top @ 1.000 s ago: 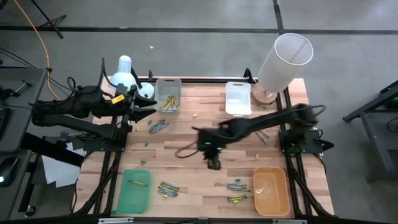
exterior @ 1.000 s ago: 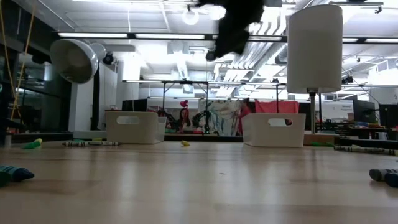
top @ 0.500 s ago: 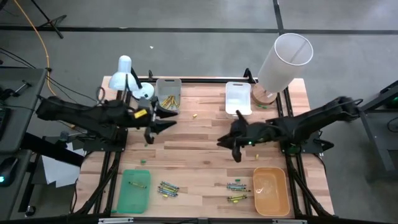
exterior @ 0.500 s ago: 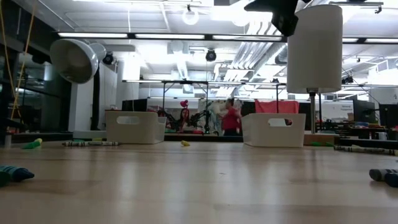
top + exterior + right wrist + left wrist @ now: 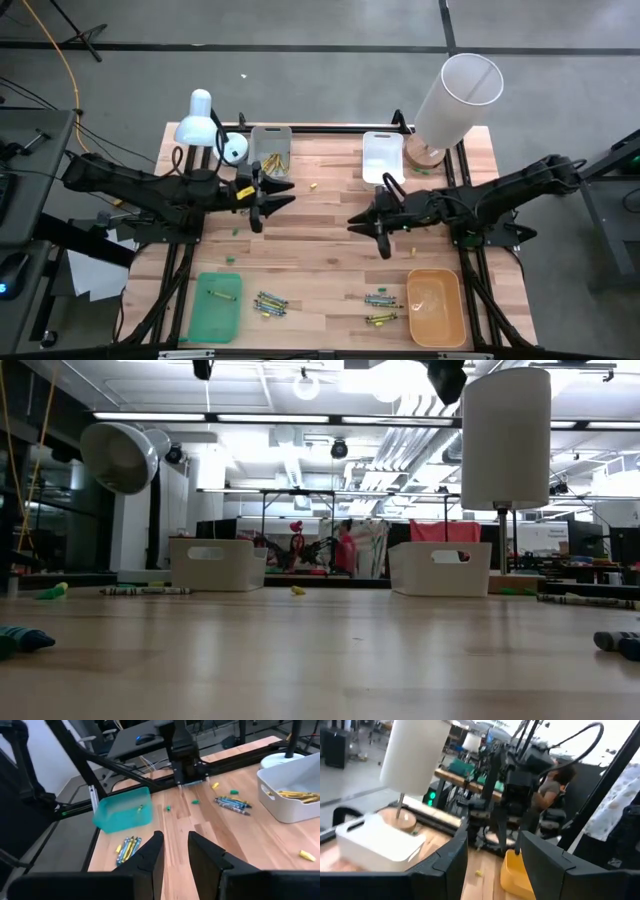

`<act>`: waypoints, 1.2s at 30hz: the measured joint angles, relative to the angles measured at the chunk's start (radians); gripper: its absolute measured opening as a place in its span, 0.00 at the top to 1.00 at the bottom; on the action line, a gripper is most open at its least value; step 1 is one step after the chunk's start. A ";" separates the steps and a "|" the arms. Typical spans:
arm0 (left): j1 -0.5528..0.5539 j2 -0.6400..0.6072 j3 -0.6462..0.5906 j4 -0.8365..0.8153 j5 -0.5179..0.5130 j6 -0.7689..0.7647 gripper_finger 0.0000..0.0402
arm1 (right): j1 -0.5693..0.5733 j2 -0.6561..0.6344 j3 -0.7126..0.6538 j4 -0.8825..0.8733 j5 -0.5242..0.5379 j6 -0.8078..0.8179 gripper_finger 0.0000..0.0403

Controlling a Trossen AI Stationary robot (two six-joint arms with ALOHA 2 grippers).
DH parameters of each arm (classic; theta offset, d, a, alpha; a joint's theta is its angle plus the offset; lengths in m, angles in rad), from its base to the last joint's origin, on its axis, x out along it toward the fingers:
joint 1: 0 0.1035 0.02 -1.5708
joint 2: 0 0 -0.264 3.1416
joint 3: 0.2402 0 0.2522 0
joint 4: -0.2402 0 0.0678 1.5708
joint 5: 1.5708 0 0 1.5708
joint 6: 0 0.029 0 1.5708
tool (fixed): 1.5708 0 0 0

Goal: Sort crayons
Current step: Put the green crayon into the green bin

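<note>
Pale wood planks make up the table point(image 5: 320, 215) we work over, and the crayons are scattered across it in small groups. We see one bunch of crayons point(image 5: 271, 302) lying near the front edge just beside the green tray point(image 5: 216, 310), which itself holds a single crayon point(image 5: 220, 294). Another cluster point(image 5: 380, 299) lies just left of the orange tray point(image 5: 436, 308), with a further few point(image 5: 380, 319) right below it. Yellow crayons point(image 5: 273, 162) rest inside the grey bin point(image 5: 270, 155) at the back, and the white bin point(image 5: 382, 158) stands beside it toward the right, near the tall white cylinder point(image 5: 456, 98). Our left gripper point(image 5: 275, 200) hangs above the table in front of the grey bin, its fingers point(image 5: 451, 857) partly open with nothing between them. Our right gripper point(image 5: 366, 226) hangs over the middle of the table in front of the white bin, its fingers point(image 5: 150, 855) drawn to a narrow gap and empty. In the right wrist view we also see a loose group of dark crayons point(image 5: 232, 805) on the wood near the grey bin. From table height, a crayon end point(image 5: 25, 639) shows at the near left edge.
</note>
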State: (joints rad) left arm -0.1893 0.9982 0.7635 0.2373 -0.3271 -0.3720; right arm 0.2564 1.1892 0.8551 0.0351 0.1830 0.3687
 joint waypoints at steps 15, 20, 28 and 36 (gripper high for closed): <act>0.118 -0.005 0.029 -0.391 0.344 -0.107 0.58 | -0.016 0.000 0.000 0.000 0.150 0.180 0.80; -0.021 -0.004 0.029 -0.421 0.375 -0.160 0.59 | -0.016 0.000 0.000 -0.001 0.150 0.200 0.80; -0.404 0.204 0.100 -0.587 0.305 -0.092 0.66 | -0.016 0.000 0.000 -0.005 0.144 0.187 0.80; -0.559 0.539 0.284 -0.764 0.235 0.075 0.72 | -0.015 0.000 0.000 -0.069 0.135 0.173 0.80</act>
State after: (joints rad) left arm -0.7482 1.5372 1.0474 -0.5269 -0.0923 -0.2971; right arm 0.2409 1.1896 0.8555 -0.0342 0.3176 0.5414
